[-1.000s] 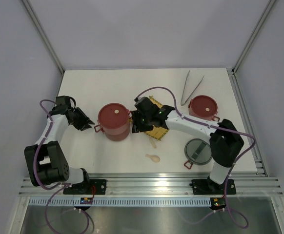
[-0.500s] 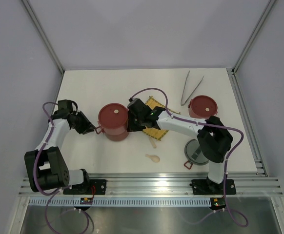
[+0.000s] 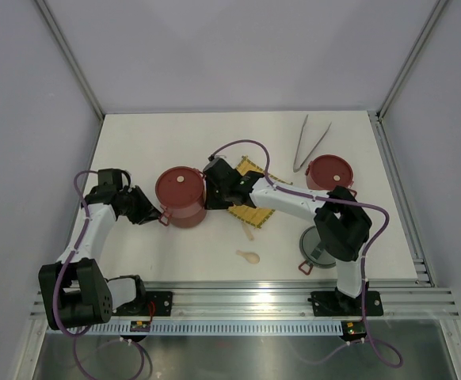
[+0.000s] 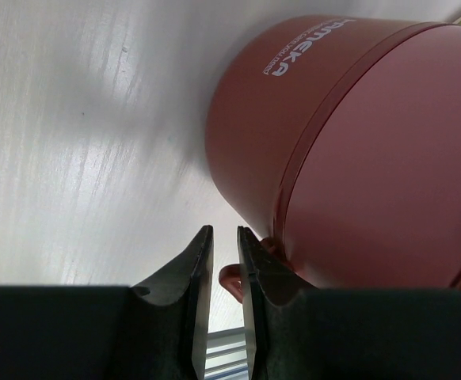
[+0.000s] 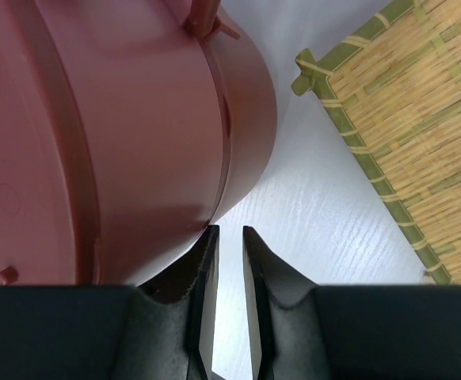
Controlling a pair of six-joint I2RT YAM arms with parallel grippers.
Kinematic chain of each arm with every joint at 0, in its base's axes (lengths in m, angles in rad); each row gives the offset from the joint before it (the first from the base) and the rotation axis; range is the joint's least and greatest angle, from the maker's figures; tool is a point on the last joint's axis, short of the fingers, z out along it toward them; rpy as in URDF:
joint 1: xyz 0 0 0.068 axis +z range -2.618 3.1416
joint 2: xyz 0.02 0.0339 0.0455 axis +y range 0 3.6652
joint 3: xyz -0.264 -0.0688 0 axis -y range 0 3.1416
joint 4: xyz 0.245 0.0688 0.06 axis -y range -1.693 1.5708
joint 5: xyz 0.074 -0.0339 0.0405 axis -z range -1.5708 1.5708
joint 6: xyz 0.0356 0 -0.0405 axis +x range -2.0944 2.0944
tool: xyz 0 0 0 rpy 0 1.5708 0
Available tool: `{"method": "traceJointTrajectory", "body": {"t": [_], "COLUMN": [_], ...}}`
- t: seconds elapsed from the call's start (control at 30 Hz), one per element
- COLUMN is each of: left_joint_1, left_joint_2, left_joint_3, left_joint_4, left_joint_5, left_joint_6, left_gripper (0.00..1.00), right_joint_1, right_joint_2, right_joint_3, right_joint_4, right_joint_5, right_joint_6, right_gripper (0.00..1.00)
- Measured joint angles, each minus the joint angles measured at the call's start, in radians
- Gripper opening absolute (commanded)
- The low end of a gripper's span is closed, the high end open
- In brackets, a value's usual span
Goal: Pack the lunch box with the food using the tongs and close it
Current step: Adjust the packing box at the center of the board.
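Note:
The lunch box (image 3: 180, 196) stands left of centre as a stack of dark-red tiers under a flat red lid. My left gripper (image 3: 155, 214) sits low at its left side, jaws open only a narrow slit (image 4: 224, 231), empty. A red clip loop (image 4: 229, 279) shows in that slit beyond the tips, beside the box wall (image 4: 357, 158). My right gripper (image 3: 209, 195) is at the box's right side, also open a slit (image 5: 230, 229) and empty, its left finger against the wall (image 5: 120, 134). The tongs (image 3: 310, 142) lie at the back right. The food is out of view.
A yellow woven mat (image 3: 256, 215) lies under the right arm, its corner close to the right fingers (image 5: 405, 119). A separate red-lidded tier (image 3: 330, 174) stands at the right, the grey see-through lid (image 3: 321, 245) in front of it. A cream spoon (image 3: 248, 256) lies near the front.
My left gripper moved right to the box's left clip. My right gripper narrowed and moved left against the box's right side. The box slid slightly left.

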Motion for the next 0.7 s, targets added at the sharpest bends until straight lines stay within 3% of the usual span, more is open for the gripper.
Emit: {"method": "traceJointTrajectory", "body": {"t": [0.3, 0.47, 0.53, 0.6, 0.7], "left_joint_1": [0.000, 0.000, 0.000, 0.000, -0.004], "left_joint_2": [0.000, -0.051, -0.116, -0.183, -0.247], "left_joint_3": [-0.012, -0.015, -0.013, 0.002, 0.028], "left_joint_4": [0.003, -0.049, -0.078, -0.119, -0.164], "left_joint_5": [0.003, -0.089, -0.137, -0.182, -0.219], "left_joint_6": [0.000, -0.009, -0.019, -0.029, -0.036], "left_gripper": [0.19, 0.18, 0.14, 0.03, 0.00], "right_joint_1": [0.000, 0.000, 0.000, 0.000, 0.000], "right_joint_2": [-0.005, -0.039, -0.070, -0.106, -0.132], "right_joint_3": [0.000, -0.014, -0.035, -0.056, -0.059], "right_joint_4": [-0.001, -0.010, -0.016, -0.033, -0.059], "right_joint_5": [0.030, 0.069, 0.085, 0.103, 0.131], "right_joint_6": [0.000, -0.006, -0.008, -0.012, -0.023], "right_gripper": [0.25, 0.26, 0.27, 0.27, 0.27]}}
